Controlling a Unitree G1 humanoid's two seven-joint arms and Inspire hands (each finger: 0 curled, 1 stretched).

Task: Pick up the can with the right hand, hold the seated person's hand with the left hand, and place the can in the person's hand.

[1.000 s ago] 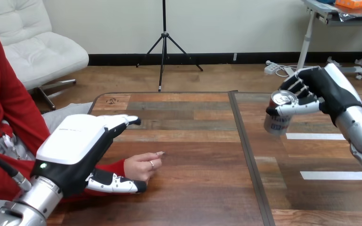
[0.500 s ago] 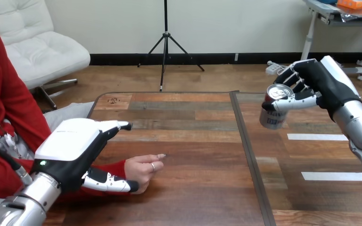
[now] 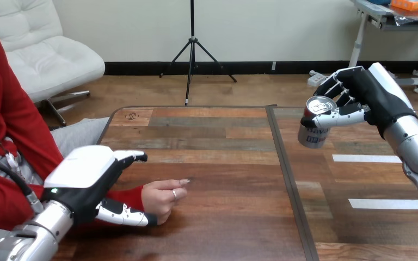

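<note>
Silver can [image 3: 317, 122], aluminium w/ a shiny lid and pull-tab facing up, a red band under the rim and a dark-printed band lower on the body. It tilts so the lid leans toward 1 o'clock. It sits at approx 2 o'clock in the head view, held in the air above the far right part of the wooden table [image 3: 223, 163]. R hand [image 3: 367, 95] is at 3 o'clock of the can, thumb and fingers curled round the body, gripping it.

L hand [image 3: 84, 176] is at 8 o'clock in the view, over the person's red-sleeved wrist. Its fingers [image 3: 133, 157] are straight, pointing to 2 o'clock, and not clamped. Its thumb [image 3: 124, 215] lies along the near side of the wrist, touching or nearly so. Person's hand [image 3: 162, 196] rests on the table at 3 o'clock of the L hand, loosely curled, well apart from the can.
</note>
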